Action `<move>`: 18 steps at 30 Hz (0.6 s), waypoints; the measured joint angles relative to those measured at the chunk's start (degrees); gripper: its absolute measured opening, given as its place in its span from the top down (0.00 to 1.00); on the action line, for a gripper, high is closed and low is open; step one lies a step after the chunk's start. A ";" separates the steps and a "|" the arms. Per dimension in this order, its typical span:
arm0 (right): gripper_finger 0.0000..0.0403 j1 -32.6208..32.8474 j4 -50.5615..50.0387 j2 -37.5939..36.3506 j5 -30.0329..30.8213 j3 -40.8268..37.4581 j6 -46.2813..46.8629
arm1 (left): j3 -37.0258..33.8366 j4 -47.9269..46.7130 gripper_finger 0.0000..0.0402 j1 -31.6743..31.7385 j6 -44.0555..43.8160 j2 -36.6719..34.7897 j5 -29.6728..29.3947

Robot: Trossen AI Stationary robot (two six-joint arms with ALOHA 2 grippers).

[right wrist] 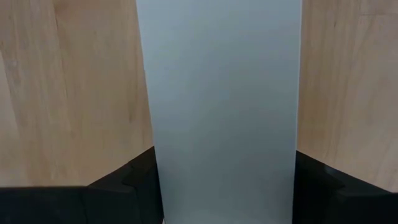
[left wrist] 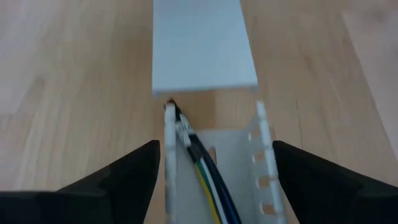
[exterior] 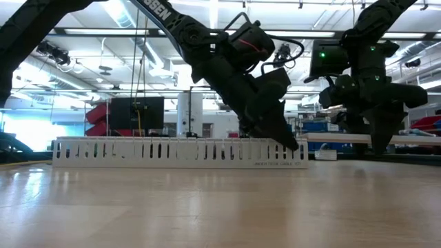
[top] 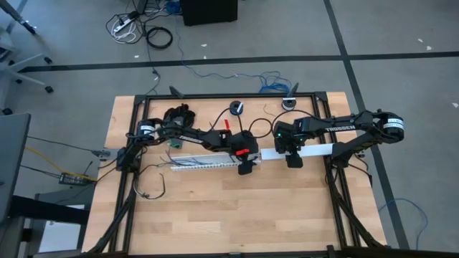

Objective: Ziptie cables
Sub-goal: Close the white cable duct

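The cables, a bundle of thin dark wires with a yellow-green one among them, lie inside the white slotted duct, running along its channel and ending right about at its open end, seen in the left wrist view. The duct lies lengthwise across the middle of the wooden bench, closer to the far edge than the near one. In line with it, just past its open end, lies a flat white cover strip that reaches toward the bench's right edge.

The left gripper is at the duct's open end, its two dark fingers spread wide on either side of the duct walls, apart from them and holding nothing. The low view shows this arm slanting down to the duct's end. The right gripper sits over the cover strip, its fingers flanking the strip's two long edges; whether they press on it cannot be told. A black metal frame borders the bench.
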 joint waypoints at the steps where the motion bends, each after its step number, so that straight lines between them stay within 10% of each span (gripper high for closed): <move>1: 0.42 0.00 0.00 0.02 0.00 0.00 0.00 | 0.02 0.59 0.24 -0.01 -0.11 0.07 -0.10; 18: 0.42 0.00 0.04 0.02 0.03 -0.02 -0.02 | 0.10 4.70 0.24 -1.09 -0.16 1.84 -0.97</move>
